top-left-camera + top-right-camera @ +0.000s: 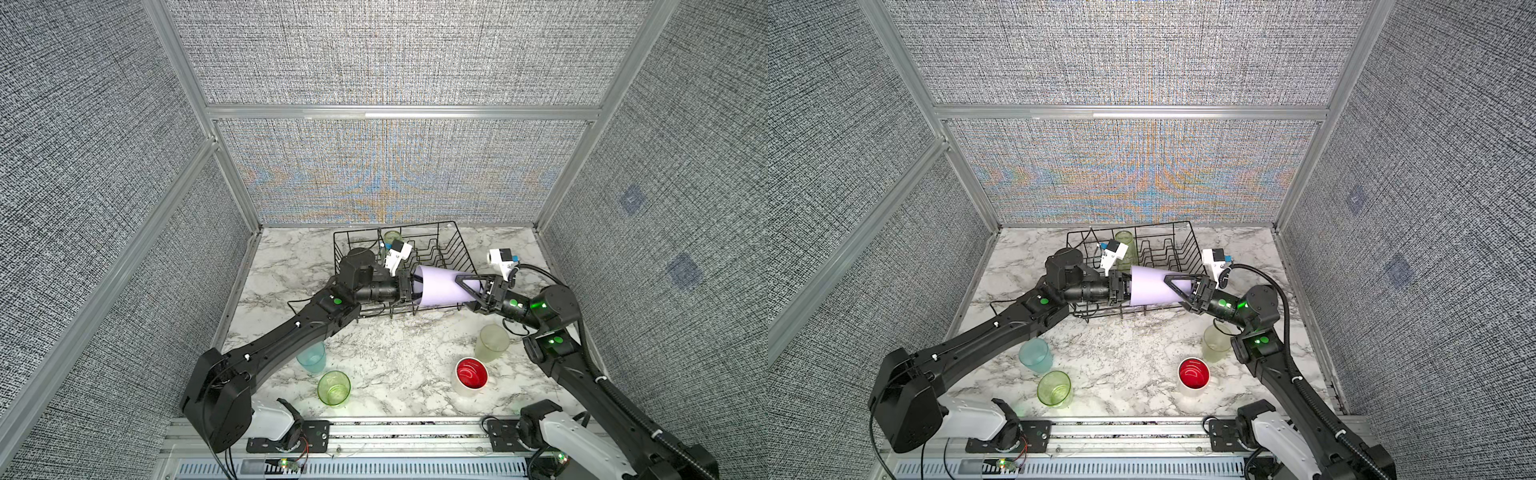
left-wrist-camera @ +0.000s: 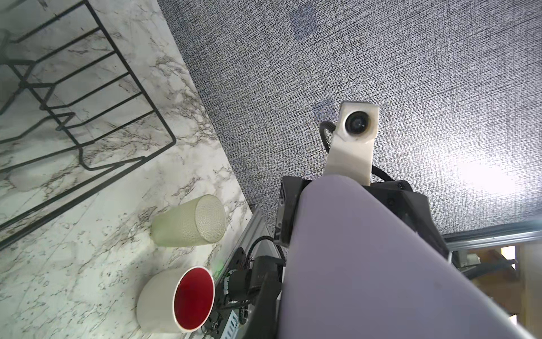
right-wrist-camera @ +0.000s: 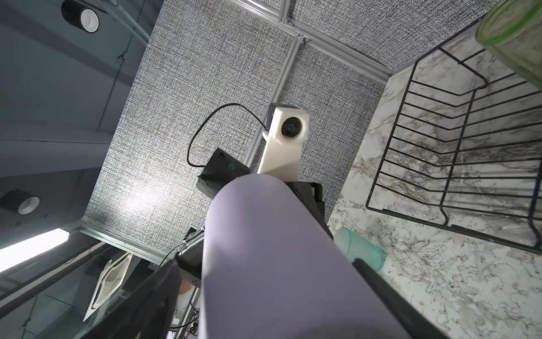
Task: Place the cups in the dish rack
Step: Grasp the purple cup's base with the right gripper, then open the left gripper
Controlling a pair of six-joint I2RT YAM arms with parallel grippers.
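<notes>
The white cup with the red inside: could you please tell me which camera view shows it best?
The left wrist view: the white cup with the red inside appears large and close, white wall and red interior both plain. Both top views show it small, from above, standing mouth-up. The right wrist view misses it.

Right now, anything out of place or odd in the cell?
Only the lilac cup: it hangs sideways over the dish rack, near edge, with the left gripper pinching its rim and the right gripper open around its base. Nothing spilled.
</notes>
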